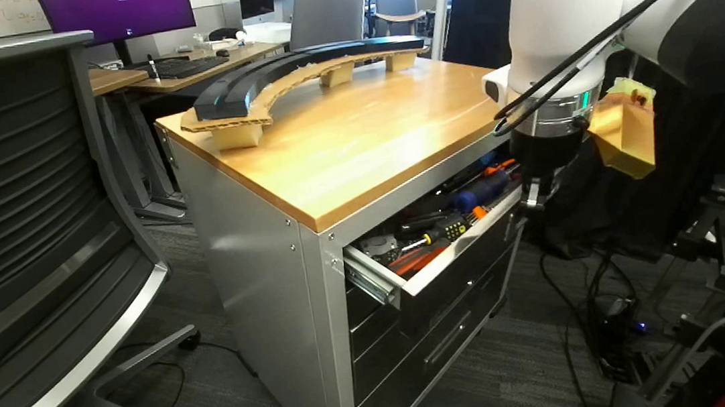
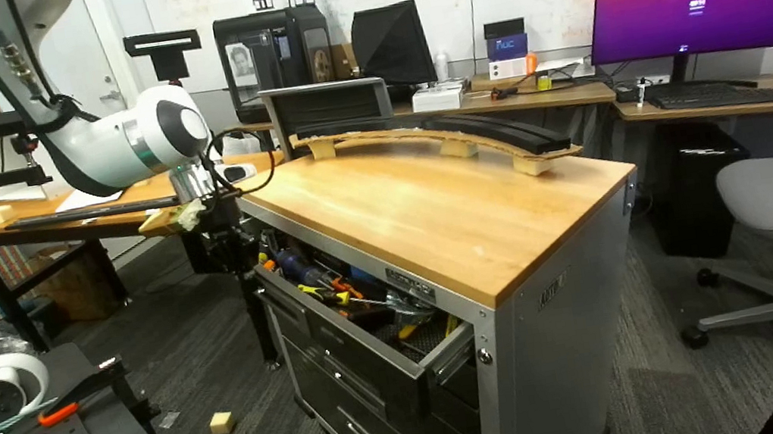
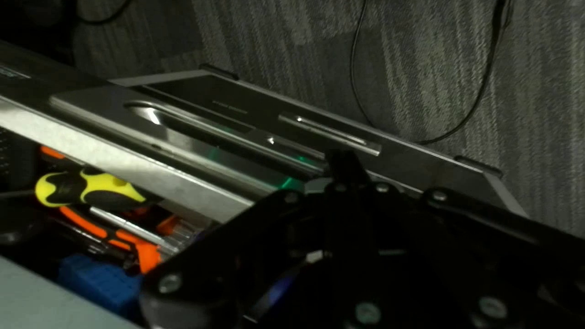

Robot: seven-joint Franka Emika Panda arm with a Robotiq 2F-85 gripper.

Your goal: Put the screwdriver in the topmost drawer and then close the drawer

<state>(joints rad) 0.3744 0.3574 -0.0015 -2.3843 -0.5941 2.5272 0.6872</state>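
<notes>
The topmost drawer (image 1: 459, 254) is pulled open in both exterior views, and its rim also shows in the wrist view (image 3: 123, 162). The yellow-and-black screwdriver (image 1: 445, 230) lies inside it among other tools. It also shows in an exterior view (image 2: 324, 294) and at the left of the wrist view (image 3: 89, 189). My gripper (image 3: 345, 162) has its fingers together, with nothing seen between them. It points down at the outer side of the drawer front, close to one end of the pull rail (image 3: 219, 132). Whether it touches the drawer front or rail cannot be told.
The wooden worktop (image 1: 355, 130) overhangs the drawer and carries a curved black piece (image 1: 314, 60) on cardboard and blocks. Orange pliers (image 3: 87, 224), a blue tool (image 3: 100, 278) and other tools fill the drawer. Lower drawers (image 1: 445, 350) stand shut.
</notes>
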